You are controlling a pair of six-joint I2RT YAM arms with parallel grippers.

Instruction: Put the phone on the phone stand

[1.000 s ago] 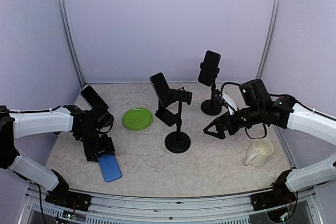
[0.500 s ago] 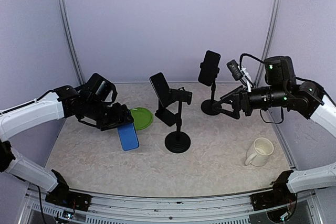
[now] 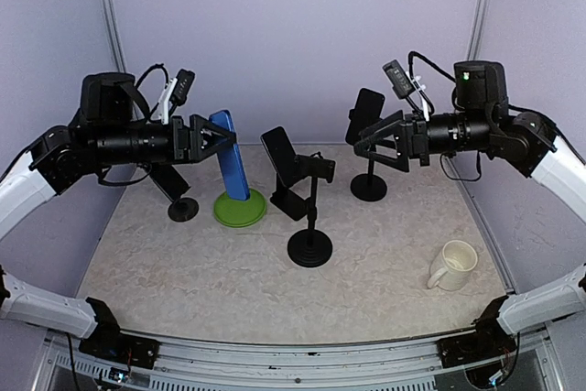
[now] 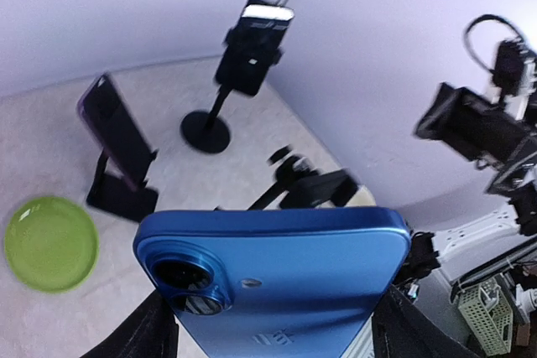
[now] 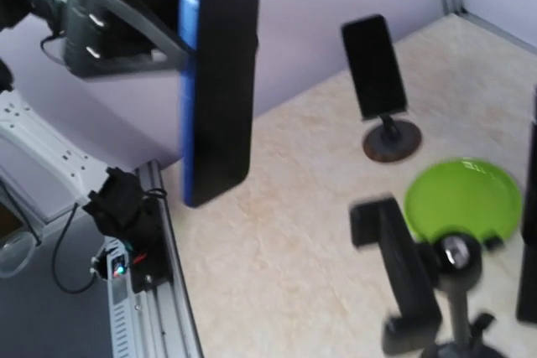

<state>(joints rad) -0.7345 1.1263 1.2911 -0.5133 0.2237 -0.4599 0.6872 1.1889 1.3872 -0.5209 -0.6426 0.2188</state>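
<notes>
Top view: the left end effector (image 3: 212, 139) is clamped on the slim blue glossy phone (image 3: 231, 157), upright, left of the tall black phone stand (image 3: 311, 217); the right end effector (image 3: 366, 142) gapes empty. Left wrist: long edges gripped; probably stiff, light, slippery. Right wrist: phone above the worktop (image 5: 319, 173).

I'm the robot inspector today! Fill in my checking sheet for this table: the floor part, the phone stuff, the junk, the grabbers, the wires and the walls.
Surface: marbled tabletop, no spills seen.
Job's things: blue phone held upright in the air; tall clamp stand mid-table, its clamp empty.
Clutter: green plate; white mug; dark phones on other stands at left, centre and back right.
Grippers: left gripper shut on the blue phone; right gripper open, empty, in the air.
Cables: black cable loops at the left wrist and the right wrist.
Surroundings: lavender walls, metal corner posts.
</notes>
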